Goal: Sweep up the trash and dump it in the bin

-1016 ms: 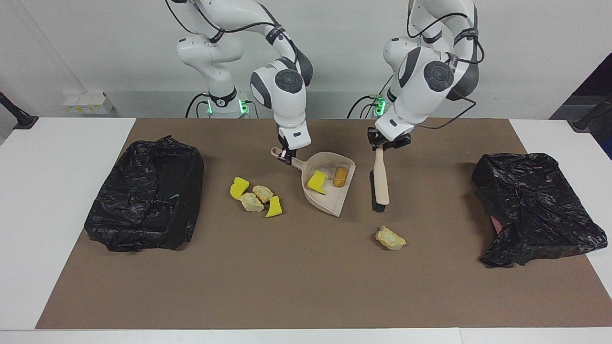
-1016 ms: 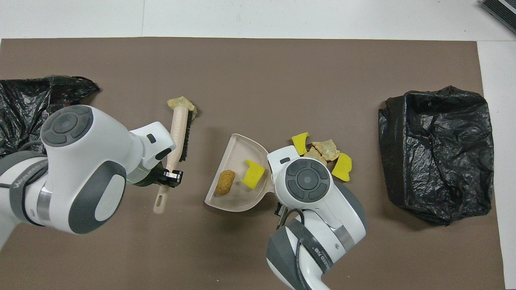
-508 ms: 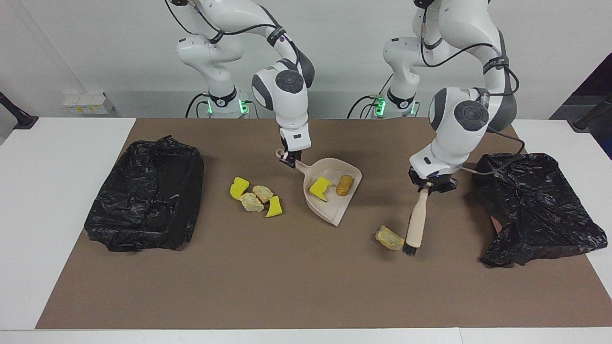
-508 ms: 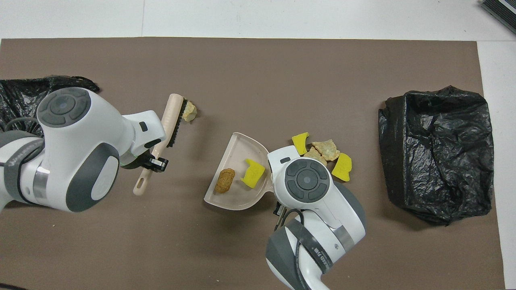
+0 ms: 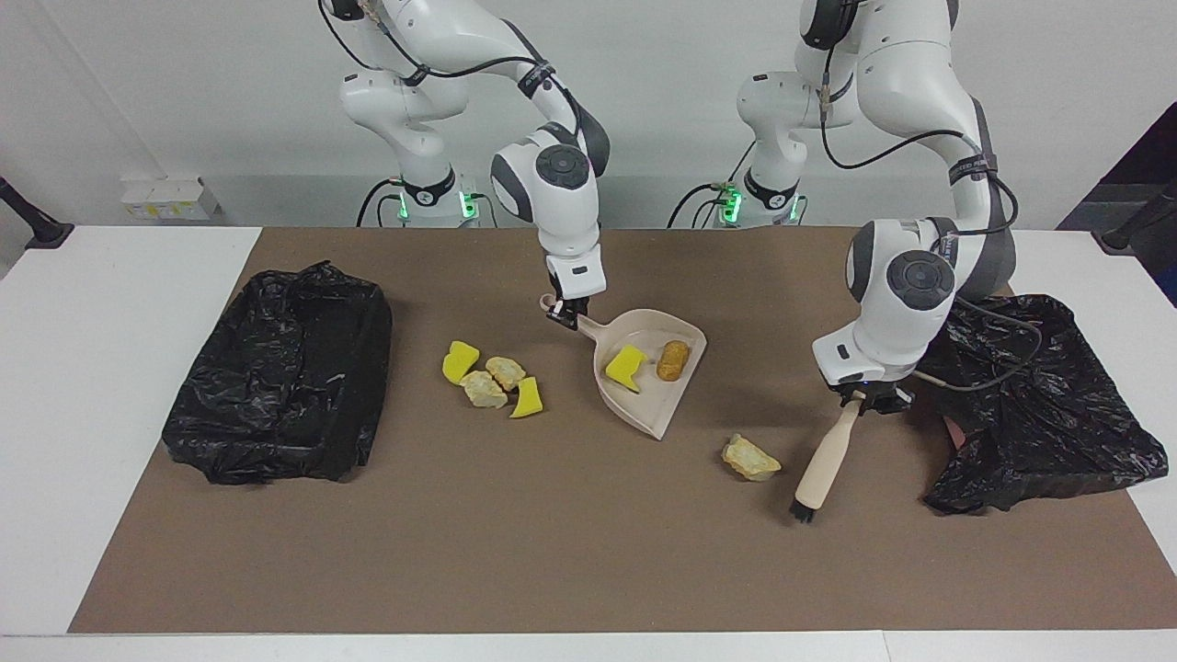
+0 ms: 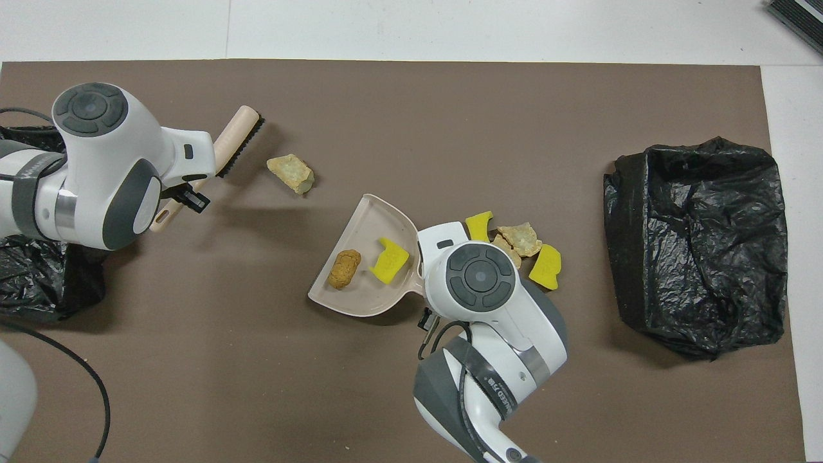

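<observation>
A white counter (image 5: 110, 386) is covered by a large brown mat (image 5: 570, 533). Two bins lined with crumpled black bags are set on the mat: one bin (image 5: 280, 372) at the right arm's end, the other bin (image 5: 1039, 405) at the left arm's end.

A beige dustpan (image 5: 648, 372) is held in the middle of the mat by its handle, on which the right hand (image 5: 563, 313) is clenched; whether the pan rests on the mat cannot be told. Two bits of trash are seen in the pan: a yellow sponge piece (image 5: 627, 366) and a brown bread-like chunk (image 5: 673, 359).

A brush (image 5: 825, 462) with a pale wooden handle and black bristles is grasped at its handle end by the left hand (image 5: 864, 397), just beside the bin at the left arm's end. The brush is tilted, bristle end down toward the mat.

A single tan chunk (image 5: 750, 458) lies on the mat between the dustpan and the brush, apart from both.

A cluster (image 5: 492, 379) of two yellow sponge pieces and two tan chunks lies on the mat beside the dustpan, toward the right arm's end.
</observation>
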You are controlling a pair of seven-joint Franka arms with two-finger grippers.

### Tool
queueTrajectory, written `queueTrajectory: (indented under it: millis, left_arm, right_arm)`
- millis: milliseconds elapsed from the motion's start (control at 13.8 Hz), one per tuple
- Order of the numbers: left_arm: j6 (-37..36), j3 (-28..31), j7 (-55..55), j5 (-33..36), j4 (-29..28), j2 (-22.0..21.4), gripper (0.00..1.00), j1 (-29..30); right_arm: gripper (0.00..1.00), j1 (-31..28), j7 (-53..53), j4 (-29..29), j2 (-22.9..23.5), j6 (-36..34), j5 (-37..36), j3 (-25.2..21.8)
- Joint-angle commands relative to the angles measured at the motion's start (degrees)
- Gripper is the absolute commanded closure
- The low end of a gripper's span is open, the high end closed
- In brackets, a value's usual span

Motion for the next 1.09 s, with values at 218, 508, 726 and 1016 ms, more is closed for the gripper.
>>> queueTrajectory:
  millis: [218,508,726,1016]
  left_arm:
    - [-1.52,-3.47,5.42,-0.43,-9.81,-5.86,1.0,-0.8]
    - [-10.47,-10.58,6.24,-5.79,-9.73,-7.44,1.0,-0.8]
    - [-15.92,-12.01,5.62,-11.32,-9.73,-10.78,1.0,-0.89]
    - [-21.81,-12.89,3.07,-12.92,-9.12,-15.78,1.0,-1.33]
  right_arm:
    - [1.0,0.09,0.99,0.7,0.77,0.45,1.17,0.26]
    - [1.0,0.09,0.99,0.7,0.77,0.45,1.17,0.26]
    - [1.0,0.09,0.99,0.7,0.77,0.45,1.17,0.26]
    - [1.0,0.09,0.99,0.61,0.77,0.18,1.17,0.26]
